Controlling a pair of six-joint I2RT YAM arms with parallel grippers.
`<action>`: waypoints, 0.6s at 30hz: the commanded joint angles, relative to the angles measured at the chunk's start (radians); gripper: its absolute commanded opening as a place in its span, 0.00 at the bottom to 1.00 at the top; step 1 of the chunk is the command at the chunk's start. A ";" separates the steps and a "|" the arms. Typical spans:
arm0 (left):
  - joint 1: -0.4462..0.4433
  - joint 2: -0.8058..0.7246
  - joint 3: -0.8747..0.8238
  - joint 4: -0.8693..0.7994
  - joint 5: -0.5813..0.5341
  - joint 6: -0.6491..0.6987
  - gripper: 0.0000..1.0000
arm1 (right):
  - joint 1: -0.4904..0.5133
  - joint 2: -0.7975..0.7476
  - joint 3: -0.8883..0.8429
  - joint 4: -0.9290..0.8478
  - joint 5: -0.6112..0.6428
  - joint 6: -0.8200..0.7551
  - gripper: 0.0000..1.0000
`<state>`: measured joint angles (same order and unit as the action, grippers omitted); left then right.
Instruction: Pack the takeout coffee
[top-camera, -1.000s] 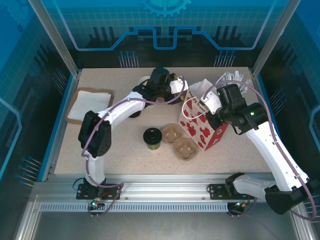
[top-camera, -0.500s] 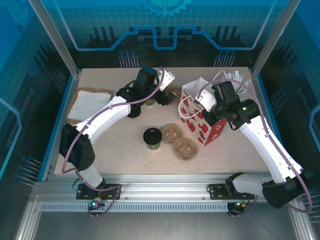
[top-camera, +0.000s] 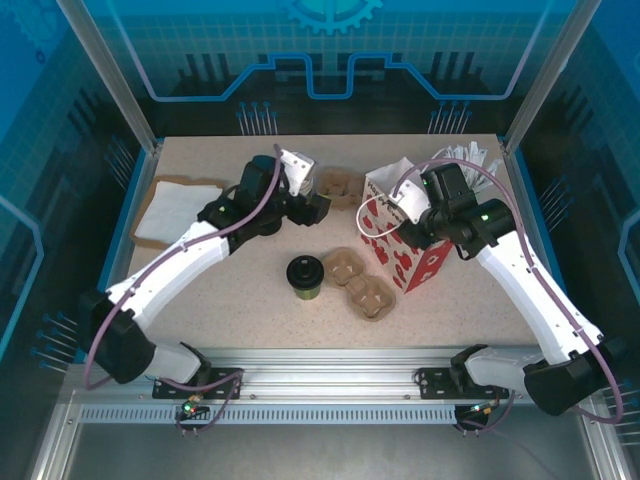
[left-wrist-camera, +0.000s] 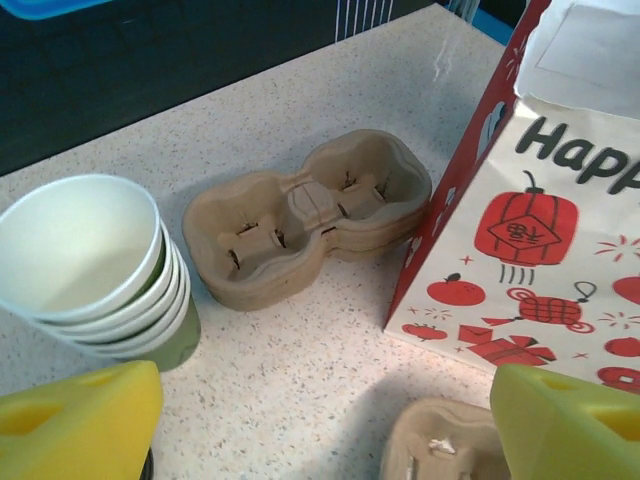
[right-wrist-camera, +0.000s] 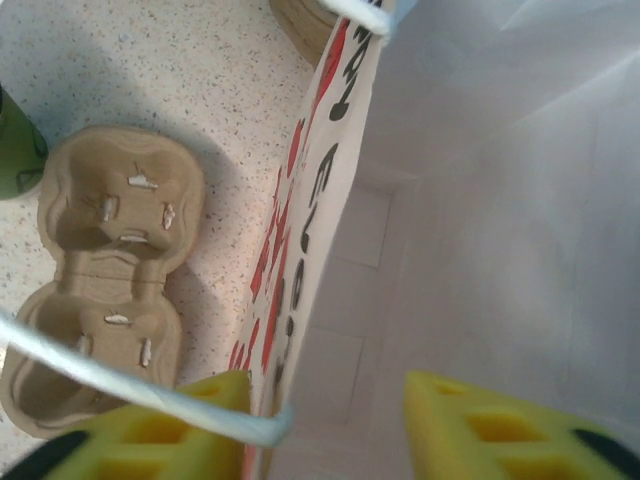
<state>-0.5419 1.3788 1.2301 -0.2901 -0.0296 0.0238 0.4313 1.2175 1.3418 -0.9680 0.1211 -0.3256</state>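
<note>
Small green paper cup with round black plastic lid (top-camera: 304, 276): upright on the speckled beige counter (top-camera: 240, 300), centre of the overhead view, touched by neither arm. Just to its right, a brown moulded-pulp two-cup carrier (top-camera: 360, 283), lying diagonally, both wells facing up. Close beside the cup; contact impossible to tell.

Right of that carrier, a red-and-white printed paper bag (top-camera: 410, 255), upright, mouth open, plain white inside.

Right gripper (right-wrist-camera: 325, 400) at the bag's top rim, centre right of the overhead view. Jaws partly open, straddling the printed wall: one yellow finger (right-wrist-camera: 150, 435) outside, the other inside the bag. Wall nearer the outer finger, not pinched. White cord handle (right-wrist-camera: 120, 385) crossing in front of the outer finger. Same carrier at the left of the right wrist view, a sliver of the green cup at the left edge.

Left gripper (left-wrist-camera: 322, 410) over the counter, upper middle of the overhead view, pointing toward the bag. Jaws spread wide, nothing between them. Ahead of them, centre of the left wrist view, a second brown pulp carrier (left-wrist-camera: 310, 215), flat on the counter, its right end just beside the bag's corner. Left of it, a stack of lidless white-rimmed green cups (left-wrist-camera: 95, 270).

Far left of the overhead view: white napkins on a brown sheet (top-camera: 175, 205), well apart from the lidded cup.
</note>
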 joint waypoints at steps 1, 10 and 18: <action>0.009 -0.094 -0.074 0.048 0.015 -0.127 0.88 | 0.016 -0.039 0.046 -0.020 -0.038 0.077 0.52; 0.078 -0.291 -0.256 0.076 0.162 -0.381 0.87 | 0.272 -0.180 0.024 -0.061 -0.026 0.259 0.72; 0.121 -0.354 -0.301 -0.024 0.251 -0.426 0.87 | 0.474 -0.128 -0.229 0.092 -0.058 0.394 0.70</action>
<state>-0.4393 1.0431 0.9508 -0.2638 0.1497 -0.3565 0.8734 1.0374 1.1957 -0.9443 0.0910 -0.0120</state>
